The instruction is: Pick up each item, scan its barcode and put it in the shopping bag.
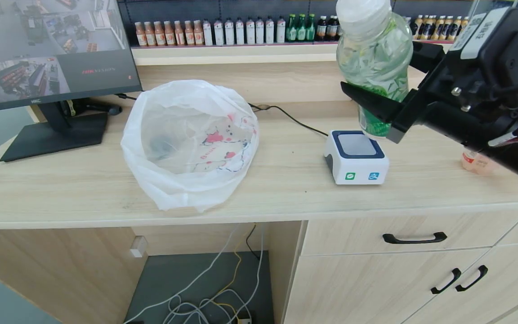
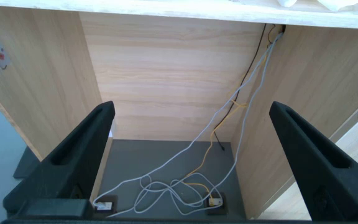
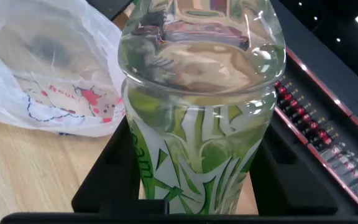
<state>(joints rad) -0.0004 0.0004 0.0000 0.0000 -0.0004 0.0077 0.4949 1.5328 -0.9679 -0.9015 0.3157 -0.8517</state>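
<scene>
A: Right pincer (image 1: 378, 74)?
B: Clamped on the clear water bottle (image 1: 373, 49), fingers on either side of the green label. Bottle upright, cap up, off the table (image 1: 286, 193).
A: Where exactly?
B: Just over the white barcode scanner (image 1: 355, 157), base near its glass window. Can't tell whether they touch.
A: So which step?
B: Scan step, I'd say. Bottle is lifted and at the scanner, not yet bagged.
A: Barcode visible?
B: No, can't find it on the label, so I can't say it faces the window.
A: Next move?
B: Probably turn the label toward the window if needed. Then carry the bottle to the robot's left, to the white shopping bag (image 1: 191, 144). It stands well apart from the scanner, mouth open. Release above the mouth, not the rim; thin plastic may fold.
A: Anything inside it?
B: A dim dark shape, can't identify it.
A: Left pincer (image 2: 191, 112)?
B: Fingers wide apart, holding nothing, down below the tabletop facing the cables (image 2: 185, 180).
A: More items?
B: A pinkish bottle (image 1: 475, 162) on the table beside the right arm.
</scene>
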